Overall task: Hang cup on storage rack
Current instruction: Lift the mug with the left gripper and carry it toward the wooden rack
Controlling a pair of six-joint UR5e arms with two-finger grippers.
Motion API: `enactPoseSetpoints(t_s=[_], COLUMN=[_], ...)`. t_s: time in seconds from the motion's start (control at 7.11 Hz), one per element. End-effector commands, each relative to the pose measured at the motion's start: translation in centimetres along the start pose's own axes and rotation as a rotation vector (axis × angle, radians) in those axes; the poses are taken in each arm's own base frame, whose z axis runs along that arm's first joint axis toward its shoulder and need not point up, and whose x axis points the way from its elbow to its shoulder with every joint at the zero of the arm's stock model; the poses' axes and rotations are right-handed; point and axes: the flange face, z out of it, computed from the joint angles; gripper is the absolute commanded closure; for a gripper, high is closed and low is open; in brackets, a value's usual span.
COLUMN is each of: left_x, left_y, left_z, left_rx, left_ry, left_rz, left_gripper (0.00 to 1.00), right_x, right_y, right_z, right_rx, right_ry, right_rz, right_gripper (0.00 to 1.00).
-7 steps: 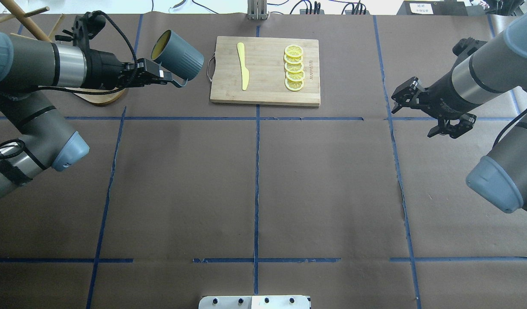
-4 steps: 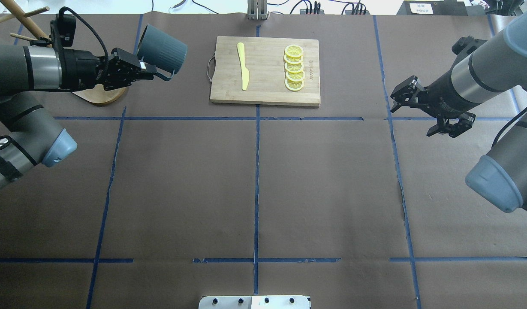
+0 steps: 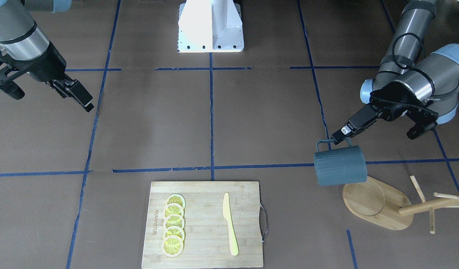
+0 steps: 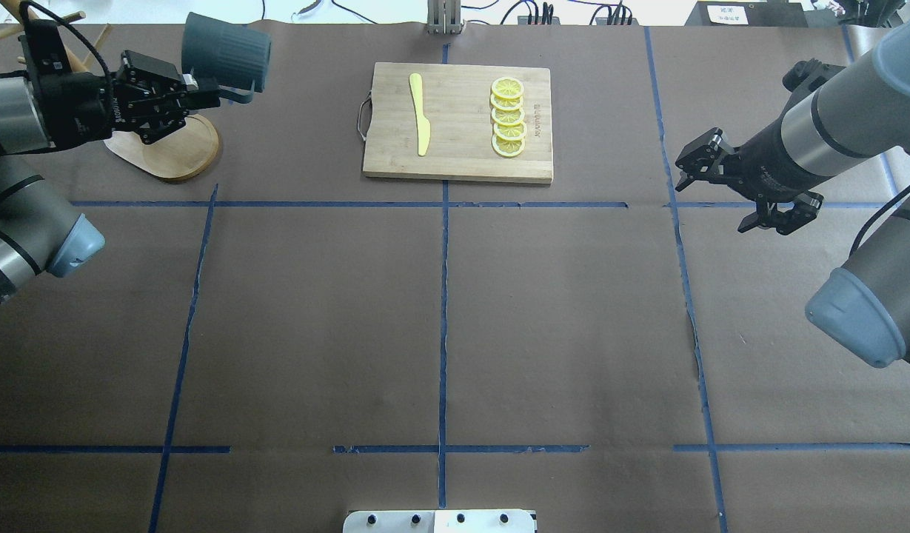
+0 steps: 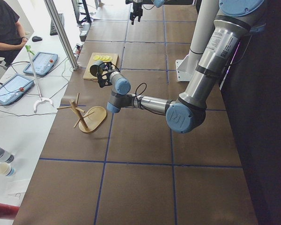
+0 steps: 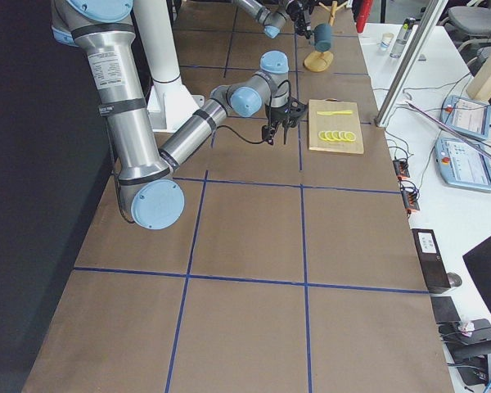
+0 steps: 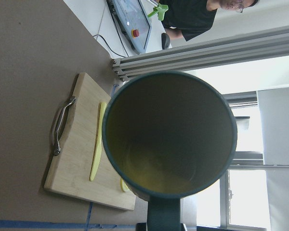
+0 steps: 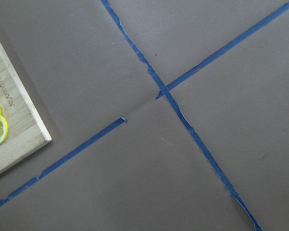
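With the left fingers point(image 3: 348, 127) pinching the cup point(image 3: 339, 166) by its handle point(image 4: 240, 94), I'd square that loop to a peg point(image 3: 418, 188) on the rack point(image 3: 386, 216) before sliding.

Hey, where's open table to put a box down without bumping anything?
The bare table between the cutting board and the robot's base is free, also the strip between board and open right gripper. Crowded: the far left corner, where the left gripper holds the cup by the storage rack.

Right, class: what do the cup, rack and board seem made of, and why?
The cup: likely glazed ceramic, ribbed teal-grey outside, yellow inside. The storage rack: pale wood, smooth unpainted finish. The cutting board: probably bamboo, striped grain, metal handle.
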Motion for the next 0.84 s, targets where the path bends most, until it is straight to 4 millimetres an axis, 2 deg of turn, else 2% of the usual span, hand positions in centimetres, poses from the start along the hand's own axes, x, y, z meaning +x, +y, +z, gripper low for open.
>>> enactPoseSetpoints(t_s=[0.0,0.14,0.28,0.56,0.7], left_x=[-0.7,-0.6,-0.1,-1.1,-2.4], left_y=[-1.4,-2.1,-3.1,-4.5,-5.0], left_z=[-1.7,-1.6,0.0,-0.8,-1.8], left_rx=[0.086,0.121,0.137,0.174,0.183], left_ry=[0.136,0.179,0.210,0.238,0.267], left_rz=[-0.098,-0.120,-0.150,-0.194,-0.225], left_gripper=[1.00,1.00,1.00,1.00,1.00], right_x=[-0.1,-0.1,-0.1,-0.2,-0.2], right_y=[0.0,0.1,0.1,0.0,0.0], right_z=[-0.1,0.0,0.0,-0.4,-0.3], right_rx=[0.002,0.001,0.003,0.032,0.031], right_ry=[-0.002,-0.002,-0.002,-0.007,-0.006], right_rz=[-0.001,-0.002,-0.002,-0.006,-0.007], right_gripper=[0.01,0.01,0.01,0.01,0.01])
